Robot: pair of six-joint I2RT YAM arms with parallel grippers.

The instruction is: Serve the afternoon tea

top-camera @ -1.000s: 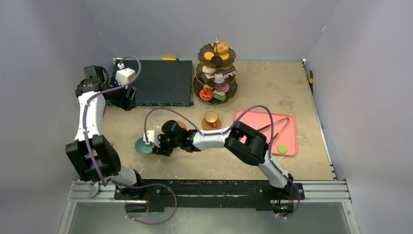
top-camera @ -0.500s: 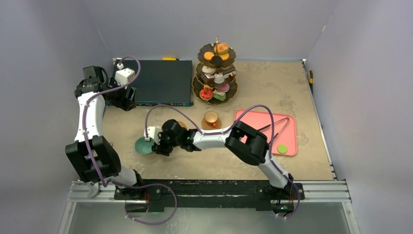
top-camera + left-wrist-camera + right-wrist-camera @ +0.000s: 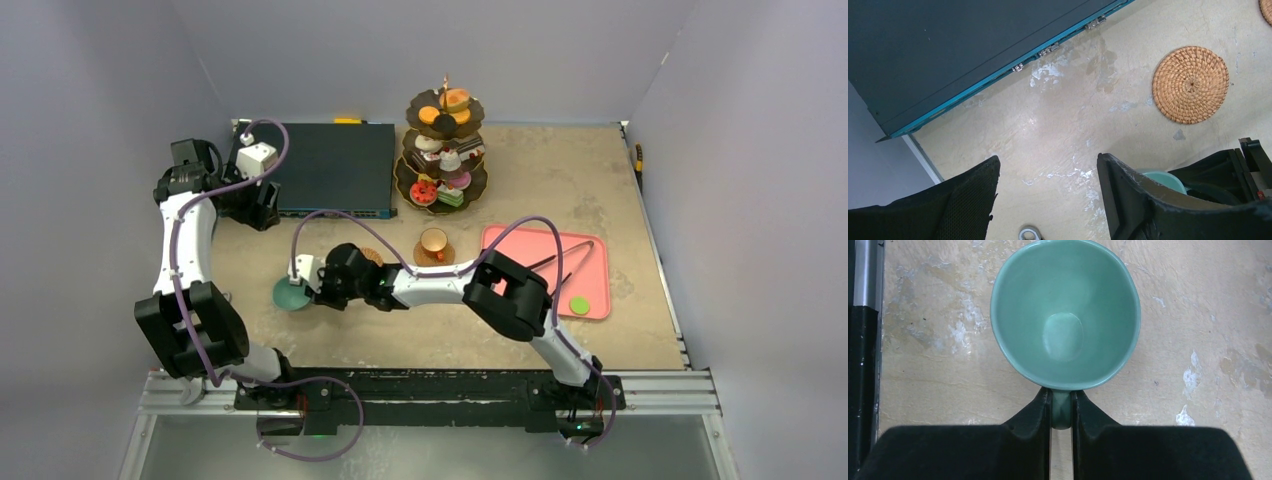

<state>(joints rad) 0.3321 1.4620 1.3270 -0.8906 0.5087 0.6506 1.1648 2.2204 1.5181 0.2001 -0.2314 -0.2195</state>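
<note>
Clamping the right gripper (image 3: 1061, 407) on the handle of the teal cup (image 3: 1065, 315), fingers nearly together on either side of it, at lower centre of the wrist view. Standing upright, mouth up, handle pointing down the frame toward the wrist; smooth glazed bowl, rim slightly oval, over the mottled tan table (image 3: 1198, 340), contact with it not showing. Sitting left of centre in the top view, handle pointing right.

Holding the left gripper (image 3: 1048, 200) wide apart, gripping nothing, hovering at upper left of the top view beside the flat dark box (image 3: 973, 45). Lying flat at upper right of its wrist view, a round woven coaster (image 3: 1191, 84), bare.

Farther back, standing at centre on a second coaster (image 3: 434, 263), the tan cup (image 3: 434, 240). Lying at right, the pink tray (image 3: 598, 275) carrying black tongs (image 3: 565, 252). Rising at top centre, the scalloped three-tier stand (image 3: 481, 183), bearing small cakes (image 3: 424, 192).
</note>
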